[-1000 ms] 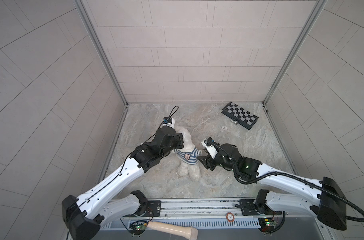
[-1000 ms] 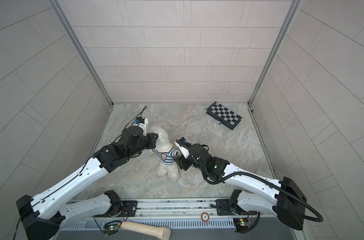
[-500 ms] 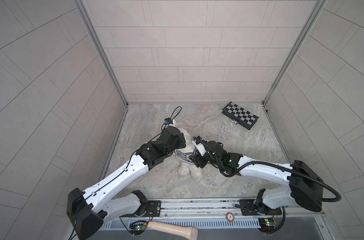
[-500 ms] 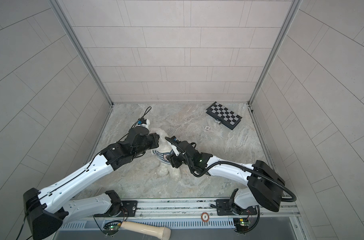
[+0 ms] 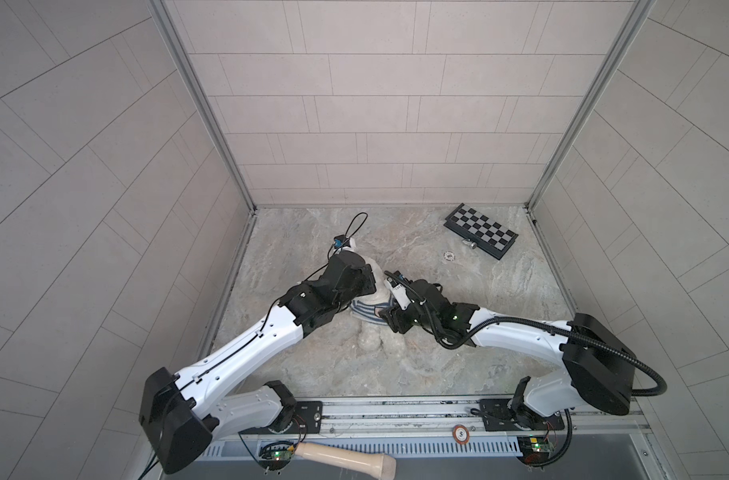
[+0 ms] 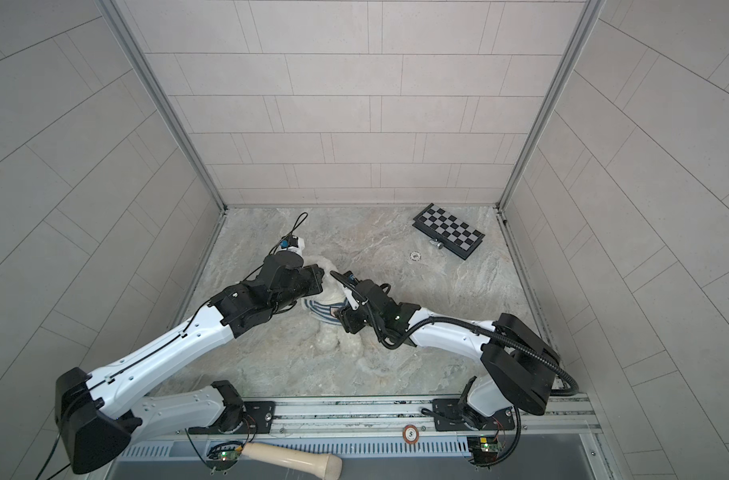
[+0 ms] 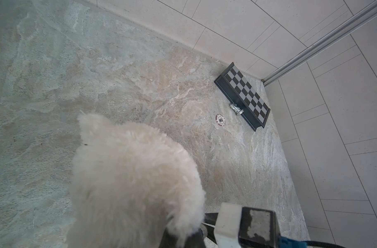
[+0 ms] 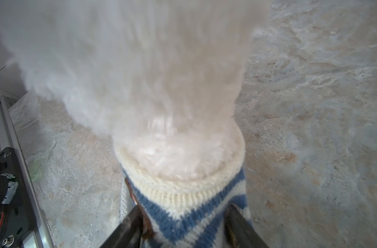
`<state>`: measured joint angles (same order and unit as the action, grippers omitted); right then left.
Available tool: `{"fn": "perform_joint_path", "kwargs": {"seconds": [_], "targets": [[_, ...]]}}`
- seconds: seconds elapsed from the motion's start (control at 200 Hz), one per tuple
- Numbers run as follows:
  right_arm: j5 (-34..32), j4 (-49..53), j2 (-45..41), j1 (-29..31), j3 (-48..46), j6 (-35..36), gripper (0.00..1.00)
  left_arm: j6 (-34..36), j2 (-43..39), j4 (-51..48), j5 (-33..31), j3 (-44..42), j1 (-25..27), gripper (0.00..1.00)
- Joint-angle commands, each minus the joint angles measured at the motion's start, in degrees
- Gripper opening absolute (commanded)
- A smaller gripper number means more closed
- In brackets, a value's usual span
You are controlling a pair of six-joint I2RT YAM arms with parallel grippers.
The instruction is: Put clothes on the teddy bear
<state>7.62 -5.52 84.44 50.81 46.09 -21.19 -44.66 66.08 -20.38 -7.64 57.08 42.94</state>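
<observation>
Teddy bear (image 5: 370,338) is lying mid-surface (image 5: 479,332), between both arms.
Left gripper (image 5: 371,284): jaws are pressing together in the head fur.
Right gripper (image 8: 183,227): jaws are clamping the striped shirt (image 5: 363,312) on the torso.
Step, judged: working the shirt down.
Next: needing a gentle pull toward the near legs.

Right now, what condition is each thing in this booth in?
teddy bear, wearing the striped sweater round its body.
striped sweater, on the bear, gripped.
left end effector, shut, against the bear's fur.
right end effector, closed on the striped sweater.
chessboard, folded shut.
poker chip, lying flat.
chess piece, tipped on its side.
</observation>
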Motion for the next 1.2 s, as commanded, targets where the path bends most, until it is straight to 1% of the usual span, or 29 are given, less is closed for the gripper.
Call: {"fn": "perform_joint_path", "kwargs": {"seconds": [0.0,0.09,0.175,0.255,0.375,0.476,0.516,0.591,0.661,0.791,0.871,0.931,1.001,1.036,1.051,1.091,1.197], "targets": [[0.49,-0.05,1.44,-0.40,0.67,-0.87,0.62,-1.10,-0.13,4.63,0.34,-0.13,0.39,0.00],[1.21,-0.91,2.88,-0.70,1.08,-0.96,0.62,-1.04,0.27,4.74,0.61,-0.04,0.39,0.00],[1.50,-0.88,3.86,-1.18,1.44,-0.86,0.57,-0.95,0.54,4.74,0.52,-0.04,0.39,0.00],[1.56,-1.07,4.09,-1.87,1.05,-1.11,0.47,-0.95,0.54,4.98,0.22,-0.44,0.39,0.00],[2.06,-1.07,3.73,-3.45,-0.06,-2.02,0.27,-0.21,0.12,5.45,-0.25,-1.33,0.13,0.00],[2.80,0.40,3.31,-4.34,-0.60,-1.50,0.16,1.52,-0.10,5.65,1.10,-2.20,-1.06,0.00],[2.98,1.61,3.21,-4.64,-0.48,-1.32,0.13,2.04,-0.24,6.28,2.79,-3.11,-2.13,0.07],[3.43,4.09,2.95,-5.21,-0.23,-0.40,0.08,2.87,-0.84,7.73,6.23,-5.17,-4.46,0.23],[3.84,6.80,2.68,-5.83,0.22,0.29,0.06,4.75,-2.60,9.27,8.39,-7.02,-6.49,0.33],[6.60,10.18,2.68,-7.83,0.24,1.76,0.04,9.65,-7.32,11.07,11.34,-9.12,-8.92,0.51],[8.24,11.78,2.66,-9.27,0.30,1.76,0.05,11.03,-9.97,12.55,13.40,-11.29,-10.31,0.59],[8.81,12.67,2.66,-10.34,0.23,1.36,0.07,11.18,-11.14,12.41,14.14,-12.91,-11.38,0.59],[9.19,13.33,2.79,-11.99,-0.06,-0.01,0.12,10.22,-12.01,12.73,15.69,-15.44,-13.33,0.57],[10.02,13.34,3.02,-13.00,-0.33,-0.60,0.14,9.46,-12.33,13.89,17.10,-17.15,-13.75,0.56],[10.45,13.26,3.07,-13.42,-0.49,-0.69,0.15,9.16,-12.44,14.45,17.71,-17.91,-15.54,0.56],[11.09,13.33,3.34,-14.19,-0.56,-0.70,0.18,8.36,-12.56,16.25,19.45,-19.93,-16.94,0.56],[11.02,13.80,4.05,-15.20,-0.51,-0.43,0.25,8.24,-10.25,19.13,23.89,-22.91,-18.59,0.56]]}}
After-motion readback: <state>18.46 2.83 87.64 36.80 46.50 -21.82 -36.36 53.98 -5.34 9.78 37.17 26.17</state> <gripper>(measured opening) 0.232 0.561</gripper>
